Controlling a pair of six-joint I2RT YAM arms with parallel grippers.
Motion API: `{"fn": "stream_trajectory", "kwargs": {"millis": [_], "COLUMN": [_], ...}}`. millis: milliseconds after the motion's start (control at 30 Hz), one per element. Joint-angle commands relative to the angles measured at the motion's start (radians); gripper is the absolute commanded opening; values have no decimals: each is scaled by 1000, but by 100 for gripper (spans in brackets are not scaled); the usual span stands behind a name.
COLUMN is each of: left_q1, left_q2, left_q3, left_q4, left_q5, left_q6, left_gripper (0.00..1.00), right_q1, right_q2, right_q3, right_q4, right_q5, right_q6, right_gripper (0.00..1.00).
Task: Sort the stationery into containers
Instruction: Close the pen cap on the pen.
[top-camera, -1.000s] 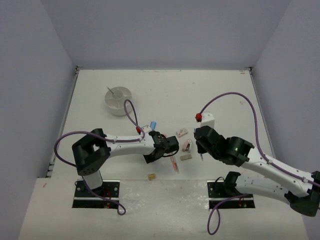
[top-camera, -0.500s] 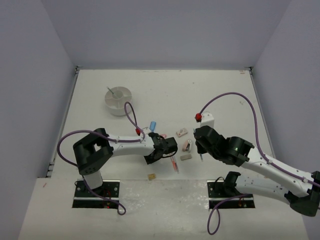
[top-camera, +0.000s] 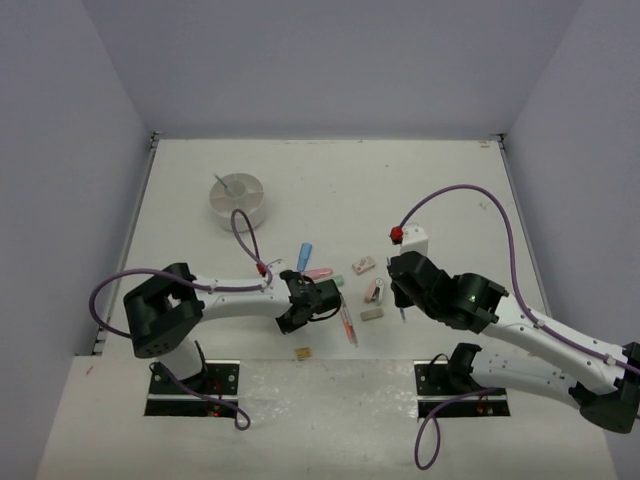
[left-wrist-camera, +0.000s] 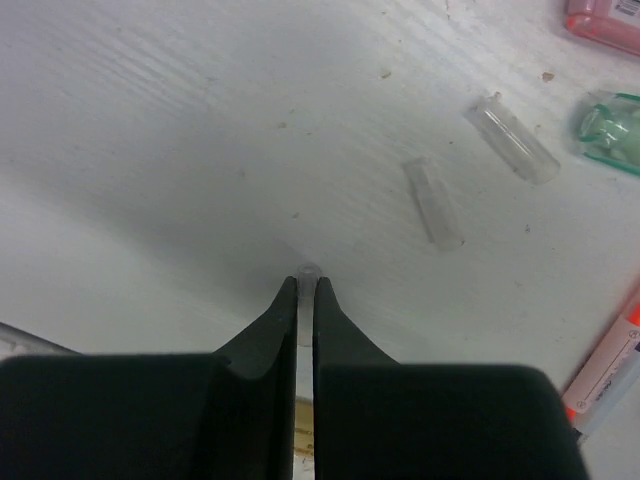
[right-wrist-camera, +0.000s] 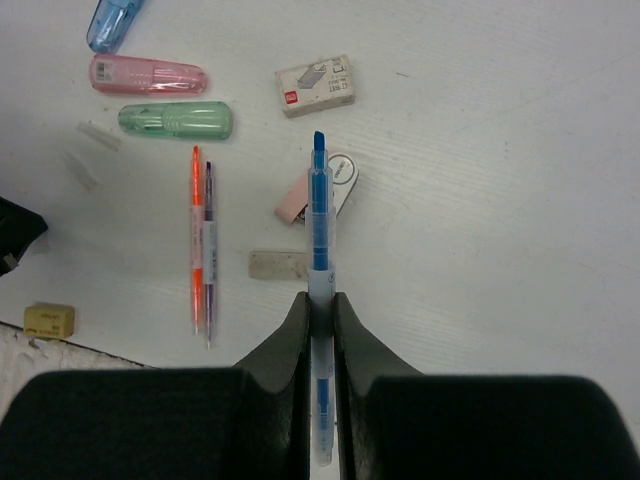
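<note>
The tub (top-camera: 238, 195) stands well apart from the loose stationery (top-camera: 375, 290), at ten o'clock from it. In that cluster three highlighters lie at eleven o'clock, a box (right-wrist-camera: 315, 85) at one, the paired pens (right-wrist-camera: 201, 240) at six with a flat eraser (right-wrist-camera: 278, 264) at their three o'clock, and a block eraser (right-wrist-camera: 48, 318) apart at eight. One pen (right-wrist-camera: 319, 200) sits in the right gripper (right-wrist-camera: 319, 297), a tube (left-wrist-camera: 308, 270) in the left gripper (left-wrist-camera: 306, 283).

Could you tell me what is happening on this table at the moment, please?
Two arms are sorting stationery into the white tub, which stands at the back left, away from both. The right gripper is shut on a blue pen over the loose items. The left gripper pinches a thin clear piece low over the table. The orange pen and green highlighter lie unsorted.
</note>
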Motion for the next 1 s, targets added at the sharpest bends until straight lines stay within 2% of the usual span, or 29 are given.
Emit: {"fn": "stream_trajectory", "kwargs": {"millis": [0,100,167,233,267,333,400,467,567,633,767,967], "left_q1": [4,-9,-14,-6,2,35,80,137,169,168,168,170], "left_q2": [-110,-271,-373,-515,-553,-626,-749,-816,-861,-877,-876,-879], "left_q3": [-10,-17,-40,-70,-76,-102,-174,-273,-320,-337,-343,-352], "left_q4": [-34,-6,90,323,421,563,873,1080,1246,1320,1357,1358], "left_q5": [-45,-158,-241,-308,-302,-259,-60,101,264,324,372,370], "left_q6": [-25,68,190,490,582,732,869,970,1016,1032,1037,1021], "left_gripper": [0,0,0,0,0,0,0,0,0,0,0,0], "right_q1": [-1,-2,-1,-1,-1,-1,-1,0,2,7,20,32], "right_q2": [-19,-75,-135,-199,-232,-268,-266,-254,-228,-215,-214,-183], "right_q3": [-20,-55,-139,-238,-299,-398,-446,-469,-490,-490,-470,-432], "right_q4": [34,137,260,536,658,810,957,1049,1202,1258,1281,1271], "right_q5": [-11,-97,-210,-409,-471,-549,-560,-606,-725,-753,-737,-718], "right_q6": [-2,-20,-47,-48,-27,59,122,148,183,206,209,190], "right_gripper": [0,0,0,0,0,0,0,0,0,0,0,0]}}
